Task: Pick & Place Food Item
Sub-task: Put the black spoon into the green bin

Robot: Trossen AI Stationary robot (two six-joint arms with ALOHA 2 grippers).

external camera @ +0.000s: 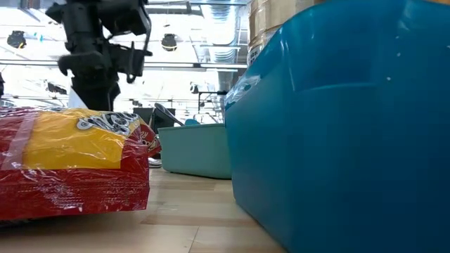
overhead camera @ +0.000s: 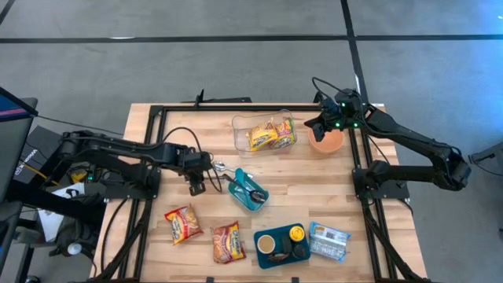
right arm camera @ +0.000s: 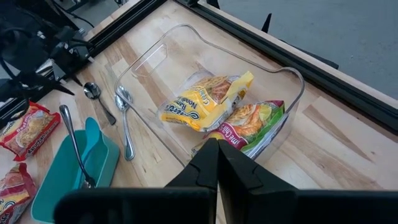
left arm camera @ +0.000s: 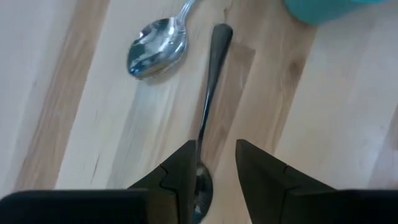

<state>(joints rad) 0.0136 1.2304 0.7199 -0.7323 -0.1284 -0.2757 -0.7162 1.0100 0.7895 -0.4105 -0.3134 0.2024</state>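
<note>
Where the low view looks across the table, a teal container (external camera: 337, 119) fills most of the picture and hides nearly everything behind it, while a red and yellow noodle packet (external camera: 70, 165) blocks the near left. From the left wrist view, the bowl of a dark spoon (left arm camera: 208, 106) is cut off below the fingertips (left arm camera: 183, 174), so whether they touch it cannot be told.

Two noodle packets (overhead camera: 271, 136) lie inside a clear plastic bin (overhead camera: 240, 130) at the table's far side, beside an orange bowl (overhead camera: 326, 141). Two more packets (overhead camera: 182, 223) rest on the near left of the wooden table (overhead camera: 330, 192). A silver spoon (left arm camera: 155, 46) lies just beside the dark one, near a teal tray (overhead camera: 248, 190) holding utensils.

Left gripper (overhead camera: 194, 187) hangs low over the dark spoon's bowl end, fingers partly spread either side of its handle. Right gripper (overhead camera: 324, 124) hovers over the orange bowl, fingers pressed together, empty
</note>
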